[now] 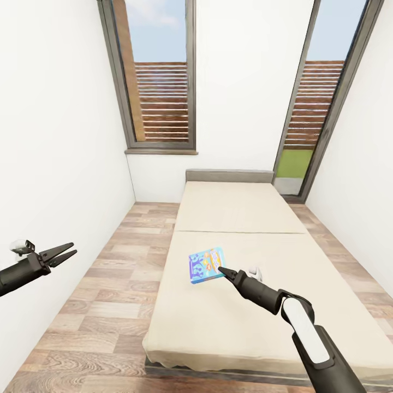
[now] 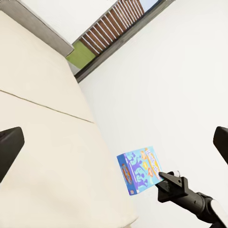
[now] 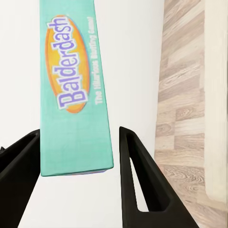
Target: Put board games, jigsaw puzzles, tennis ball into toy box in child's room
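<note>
Where the right wrist view meets the small blue board game (image 3: 76, 90) edge-on, its teal side panel reads "Balderdash" in purple on an orange oval, with a smaller line beside it too blurred to confirm. That box is held up in the air by the right gripper, clear of the beige bed (image 1: 240, 218), its long axis running up the bed toward the headboard (image 1: 229, 176) with a slight tilt. The right gripper (image 1: 222, 270) is at the box's near corner, jaws parted astride the box end, holding it. The left gripper (image 1: 64, 252) hangs over the plank floor (image 1: 109, 305), spread apart and empty.
</note>
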`<state>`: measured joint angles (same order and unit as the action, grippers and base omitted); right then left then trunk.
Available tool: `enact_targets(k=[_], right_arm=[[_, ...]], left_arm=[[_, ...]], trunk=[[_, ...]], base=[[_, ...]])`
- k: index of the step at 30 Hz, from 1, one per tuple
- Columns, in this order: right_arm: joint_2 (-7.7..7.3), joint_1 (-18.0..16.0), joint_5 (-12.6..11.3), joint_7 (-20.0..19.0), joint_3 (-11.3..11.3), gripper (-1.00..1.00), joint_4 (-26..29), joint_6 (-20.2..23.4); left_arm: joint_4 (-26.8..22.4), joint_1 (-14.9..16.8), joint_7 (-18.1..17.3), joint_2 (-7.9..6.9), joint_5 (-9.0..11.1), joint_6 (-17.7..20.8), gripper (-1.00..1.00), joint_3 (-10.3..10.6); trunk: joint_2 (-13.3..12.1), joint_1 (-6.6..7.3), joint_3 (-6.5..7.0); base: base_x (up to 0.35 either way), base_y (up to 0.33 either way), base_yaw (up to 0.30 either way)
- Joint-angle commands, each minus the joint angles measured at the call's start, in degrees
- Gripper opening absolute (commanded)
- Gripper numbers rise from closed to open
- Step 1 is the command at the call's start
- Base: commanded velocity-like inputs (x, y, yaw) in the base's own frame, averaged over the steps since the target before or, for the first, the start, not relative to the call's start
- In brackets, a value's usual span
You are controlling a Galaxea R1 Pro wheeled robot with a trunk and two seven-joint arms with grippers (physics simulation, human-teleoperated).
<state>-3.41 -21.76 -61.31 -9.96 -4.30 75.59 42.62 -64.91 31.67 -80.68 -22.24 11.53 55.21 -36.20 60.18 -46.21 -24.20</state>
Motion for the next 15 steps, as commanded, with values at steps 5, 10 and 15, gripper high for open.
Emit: enact_targets(k=[5,10,15], right_arm=[[0.09,0.0,0.1,-0.2,-0.2,-1.0,-0.1,0.1],[0.38,0.0,1.0,-0.1,-0.3,-1.0,-0.1,0.1],[0.57,0.0,3.3,-0.1,-0.2,-1.0,-0.1,0.1]], left_arm=[[-0.2,0.1,-0.4,0.01,0.1,0.6,1.0,0.0],[-0.2,0.1,-0.4,0.01,0.1,0.5,1.0,-0.1],[-0.2,0.1,-0.4,0.01,0.1,0.6,1.0,0.0]], trunk=[[0.0,0.0,0.12],[-0.4,0.22,0.49],[-2.4,1.32,1.56]], base=[[0.0,-0.18,0.226],[0.0,-0.017,0.266],[0.0,-0.002,0.272]])
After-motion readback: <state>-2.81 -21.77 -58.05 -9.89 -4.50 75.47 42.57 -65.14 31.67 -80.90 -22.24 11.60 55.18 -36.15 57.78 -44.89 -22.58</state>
